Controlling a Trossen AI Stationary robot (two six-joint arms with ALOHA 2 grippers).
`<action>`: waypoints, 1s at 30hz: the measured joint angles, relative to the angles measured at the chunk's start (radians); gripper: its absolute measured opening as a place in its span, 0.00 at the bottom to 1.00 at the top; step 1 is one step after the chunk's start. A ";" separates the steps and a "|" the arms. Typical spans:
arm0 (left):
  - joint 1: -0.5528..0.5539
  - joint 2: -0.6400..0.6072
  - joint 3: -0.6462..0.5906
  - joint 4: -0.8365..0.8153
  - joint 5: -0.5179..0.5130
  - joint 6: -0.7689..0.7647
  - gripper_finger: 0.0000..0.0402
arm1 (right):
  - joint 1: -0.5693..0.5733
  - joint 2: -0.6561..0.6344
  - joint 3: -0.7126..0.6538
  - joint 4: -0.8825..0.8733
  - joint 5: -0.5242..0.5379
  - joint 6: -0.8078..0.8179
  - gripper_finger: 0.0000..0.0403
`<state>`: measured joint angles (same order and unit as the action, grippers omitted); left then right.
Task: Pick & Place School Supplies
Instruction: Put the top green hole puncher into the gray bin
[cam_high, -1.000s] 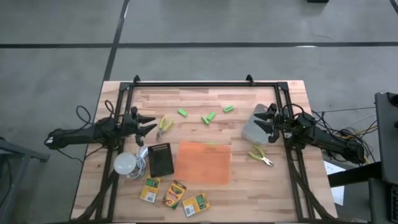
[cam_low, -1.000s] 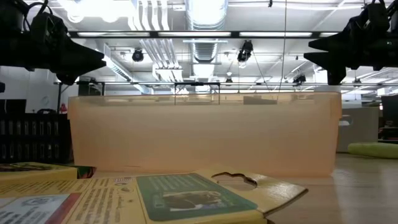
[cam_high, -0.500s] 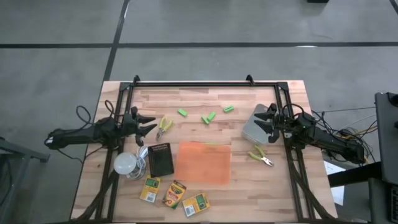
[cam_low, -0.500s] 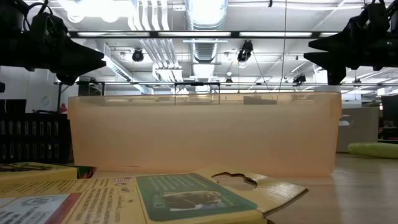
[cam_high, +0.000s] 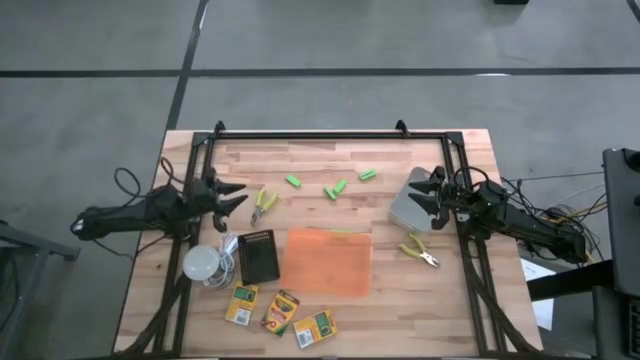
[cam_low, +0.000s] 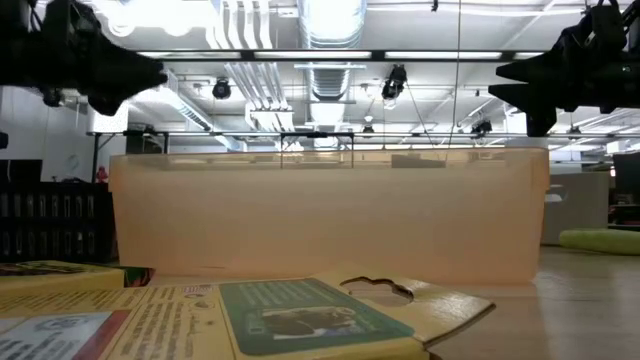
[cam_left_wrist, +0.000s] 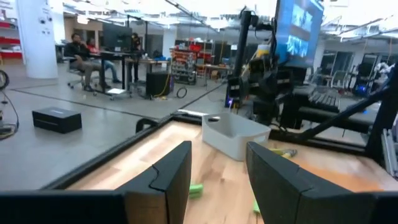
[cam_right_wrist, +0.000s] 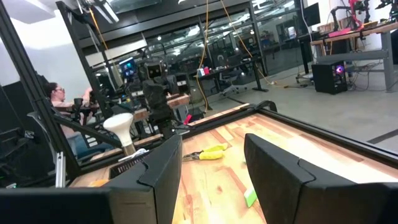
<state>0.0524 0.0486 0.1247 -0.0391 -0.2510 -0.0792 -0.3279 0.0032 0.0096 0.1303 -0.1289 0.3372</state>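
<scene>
the left pincer (cam_high: 232, 196) hangs above the left side of the wooden bench (cam_high: 450, 300), its fingers (cam_left_wrist: 163, 177) spread apart and pinching nothing. near it on the bench lies a white round bulb (cam_high: 200, 262) with a cord, and just right of the bulb a dark ribbed block (cam_high: 259, 255).

just right of the left pincer lies one pair of yellow-handled pliers (cam_high: 264, 201). along the near edge lie three yellow-and-green crayon boxes: the left one (cam_high: 240, 304), the middle one (cam_high: 281, 311) and the right one (cam_high: 314, 327), close together; in the low view one box (cam_low: 290, 318) fills the foreground.

the orange translucent tray (cam_high: 328, 260) sits in the middle of the bench, near side, apart from the boxes. beyond it, toward the far edge, lie the bright green blocks: one (cam_high: 294, 181) on the left, a pair touching (cam_high: 336, 188) in the middle, and one (cam_high: 367, 174) further right.

a grey rectangular bin (cam_high: 408, 206) stands on the right side. the right pincer (cam_high: 428, 199) hovers at the bin's right edge, fingers (cam_right_wrist: 158, 168) spread, pinching nothing. the second pair of yellow-handled pliers (cam_high: 420, 252) lies on the bench just nearer than the bin, right of the tray.

people sit at desks in the room beyond the bench.
</scene>
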 joint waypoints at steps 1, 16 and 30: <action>0.000 0.004 0.026 -0.030 -0.009 0.008 0.39 | 0.000 0.000 0.000 0.000 0.000 0.000 0.42; -0.001 0.352 0.442 -0.296 -0.082 0.022 0.50 | 0.000 0.000 0.000 0.000 0.000 0.000 0.42; -0.072 0.744 0.842 -0.809 0.085 -0.139 0.51 | 0.000 0.000 0.000 0.000 0.000 0.000 0.42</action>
<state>-0.0198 0.7930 0.9671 -0.8479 -0.1655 -0.2179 -0.3276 0.0032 0.0096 0.1303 -0.1291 0.3370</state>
